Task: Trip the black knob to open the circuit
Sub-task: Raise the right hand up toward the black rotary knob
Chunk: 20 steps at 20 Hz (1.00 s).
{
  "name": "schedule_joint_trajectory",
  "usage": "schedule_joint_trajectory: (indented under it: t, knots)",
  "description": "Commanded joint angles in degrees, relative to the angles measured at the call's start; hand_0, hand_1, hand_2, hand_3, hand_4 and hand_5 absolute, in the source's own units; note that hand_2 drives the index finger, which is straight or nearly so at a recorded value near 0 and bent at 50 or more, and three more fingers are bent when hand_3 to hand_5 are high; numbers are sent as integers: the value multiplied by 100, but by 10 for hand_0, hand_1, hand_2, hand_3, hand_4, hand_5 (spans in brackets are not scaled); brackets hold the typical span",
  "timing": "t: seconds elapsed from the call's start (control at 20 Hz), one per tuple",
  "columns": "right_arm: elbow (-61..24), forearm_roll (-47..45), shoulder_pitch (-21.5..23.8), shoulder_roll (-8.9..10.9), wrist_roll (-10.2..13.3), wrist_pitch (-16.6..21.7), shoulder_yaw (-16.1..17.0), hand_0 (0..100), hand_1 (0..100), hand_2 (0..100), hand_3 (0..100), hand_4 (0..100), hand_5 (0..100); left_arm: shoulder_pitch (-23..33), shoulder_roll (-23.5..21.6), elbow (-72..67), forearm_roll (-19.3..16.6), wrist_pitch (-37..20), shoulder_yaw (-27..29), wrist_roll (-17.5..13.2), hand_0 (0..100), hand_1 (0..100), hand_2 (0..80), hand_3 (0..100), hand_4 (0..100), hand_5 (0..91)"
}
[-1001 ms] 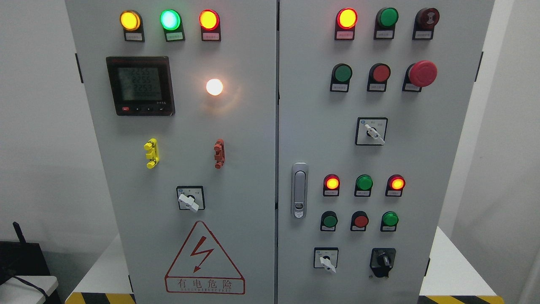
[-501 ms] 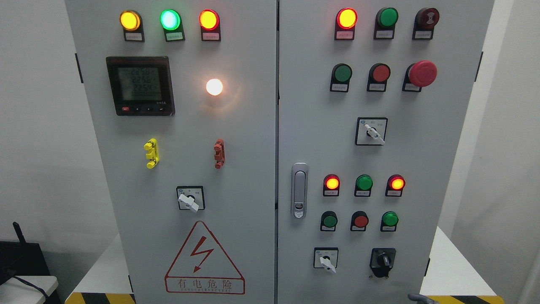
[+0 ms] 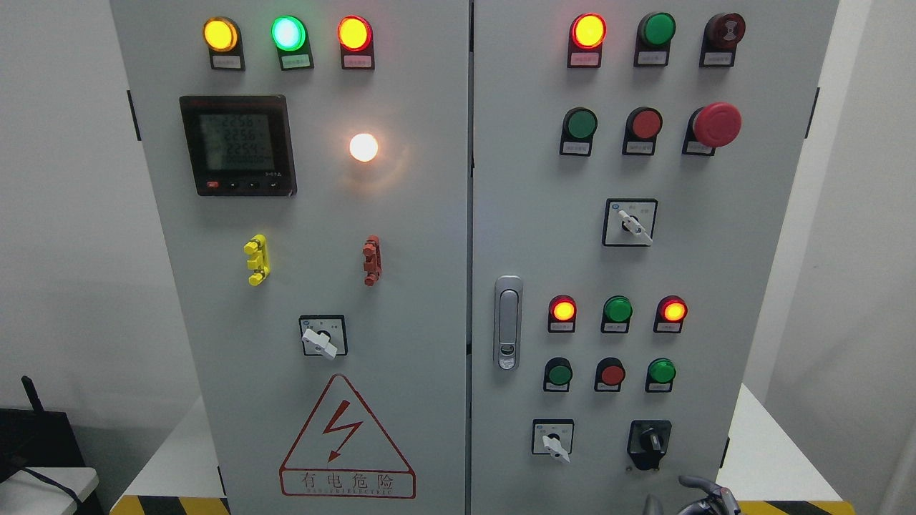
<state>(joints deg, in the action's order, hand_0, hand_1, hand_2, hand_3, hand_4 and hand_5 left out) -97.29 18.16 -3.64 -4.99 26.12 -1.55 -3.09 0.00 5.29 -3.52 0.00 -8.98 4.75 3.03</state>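
The black knob (image 3: 650, 442) sits on a black square base at the lower right of the grey cabinet's right door (image 3: 529, 214), with its handle pointing up and slightly left. My right hand (image 3: 693, 496) just pokes in at the bottom edge, below and slightly right of the knob and not touching it. Only the tips of its dark fingers (image 3: 695, 483) show; they are apart and hold nothing. The left hand is out of view.
A white selector switch (image 3: 552, 438) sits left of the knob, with three round buttons (image 3: 612, 374) and three indicator lamps (image 3: 617, 310) above. The door latch (image 3: 508, 322) is further left. A red mushroom button (image 3: 715, 124) stands out at the upper right.
My right hand has risen into view at the bottom right, from nothing one second ago to fingertips close under the black knob. The meter digits flicker.
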Motion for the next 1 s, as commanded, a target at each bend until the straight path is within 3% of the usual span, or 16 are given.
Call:
schedule_joint_trajectory:
  t: [0.0, 0.2, 0.95]
  knots:
    - [175, 30, -207, -125, 25, -83, -87, 278, 787, 408, 780, 884, 966, -44, -2, 0, -193, 2, 0, 4, 120, 389, 0, 0, 0, 0]
    - [254, 47, -251, -125, 69, -249, -78, 279, 785, 415, 780, 883, 966, -44, -2, 0, -193, 2, 0, 4, 120, 389, 0, 0, 0, 0]
    - [483, 56, -453, -152, 148, -267, 10, 292, 770, 428, 784, 885, 968, -44, -2, 0, -193, 2, 0, 4, 120, 389, 0, 0, 0, 0]
